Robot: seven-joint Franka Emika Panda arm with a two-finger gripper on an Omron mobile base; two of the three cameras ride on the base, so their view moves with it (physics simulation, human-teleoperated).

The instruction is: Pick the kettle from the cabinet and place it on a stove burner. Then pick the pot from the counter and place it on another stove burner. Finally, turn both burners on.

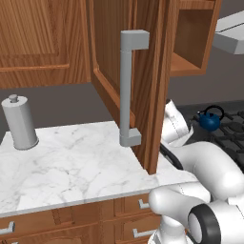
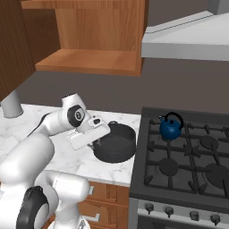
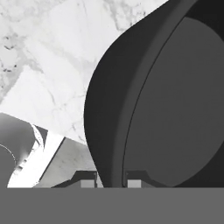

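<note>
Left base view: The cabinet (image 1: 43, 43) hangs above the counter (image 1: 71, 162), and its door (image 1: 143, 81) stands swung open toward the camera, edge-on, with the long grey bar handle (image 1: 127, 86) facing left. A tall grey canister (image 1: 20, 122) with a knob on top stands upright on the counter at the far left. The blue kettle (image 1: 210, 119) sits upright on the black stove (image 1: 233, 133) at the right, past the door edge. The white arm (image 1: 209, 167) rises from the lower right and passes behind the door.

Right base view: The kettle (image 2: 171, 127) rests on the grate over the rear left burner (image 2: 172, 134), handle arched upward. The front left burner (image 2: 169, 166) and the 2 burners on the right of the stove (image 2: 179, 179) carry nothing. The pot (image 2: 115, 142) stands on the counter (image 2: 89, 159) just beside the left edge of the stove. The gripper (image 2: 96, 142) is lowered at the left rim of the pot, with the hand tilted over it. The empty cabinet shelf (image 2: 89, 60) is open above.

Hand view: The pot (image 3: 175, 96) takes up the right side, with its dark wall and rim (image 3: 118, 127) curving down between the 2 fingertips (image 3: 89, 183). The jaws stand nearly closed, 1 finger outside the wall and 1 inside, clamped on the rim of the pot. White veined counter (image 3: 52, 65) lies to the left.
</note>
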